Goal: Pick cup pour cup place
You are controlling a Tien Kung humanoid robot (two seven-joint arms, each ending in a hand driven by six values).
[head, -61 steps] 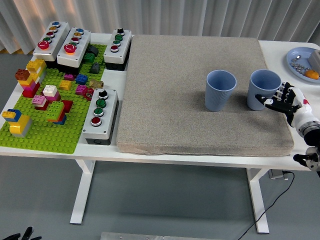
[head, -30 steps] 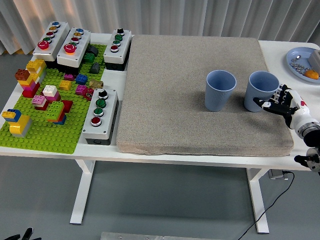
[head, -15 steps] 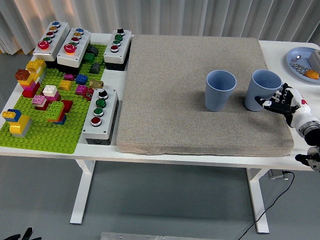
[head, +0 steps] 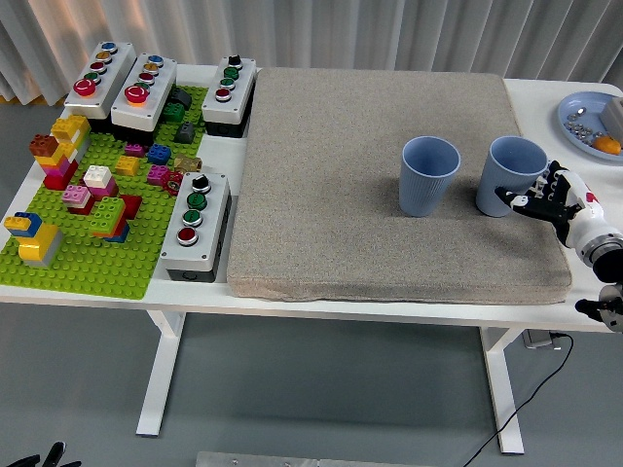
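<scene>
Head view, near to far. Nearest the camera, the white surface [head: 409, 313] shows its front edge, carrying a large grey-beige mat [head: 389, 185] over its middle. At the right edge, the right hand [head: 553, 198] reaches in low over the mat's right border; its fingers [head: 521, 201] curl around the near right side of the right blue cup [head: 513, 175] and touch its wall. The grip reads as clamped on that cup, though contact on the far side is hidden. The cup stands upright on the mat. Just beside it to the left, apart from it, the left blue cup [head: 428, 175] stands upright, untouched.

On the left of the surface lies a green building-brick baseplate [head: 88, 255] with coloured bricks [head: 73, 165] stacked on it. A grey button box [head: 196, 222] sits at its right edge, touching the mat's left border. Farther back stand three more button boxes [head: 141, 89]. At the far right corner, a blue plate [head: 590, 115] holds small items, one of them orange; the rest are too small to identify.
</scene>
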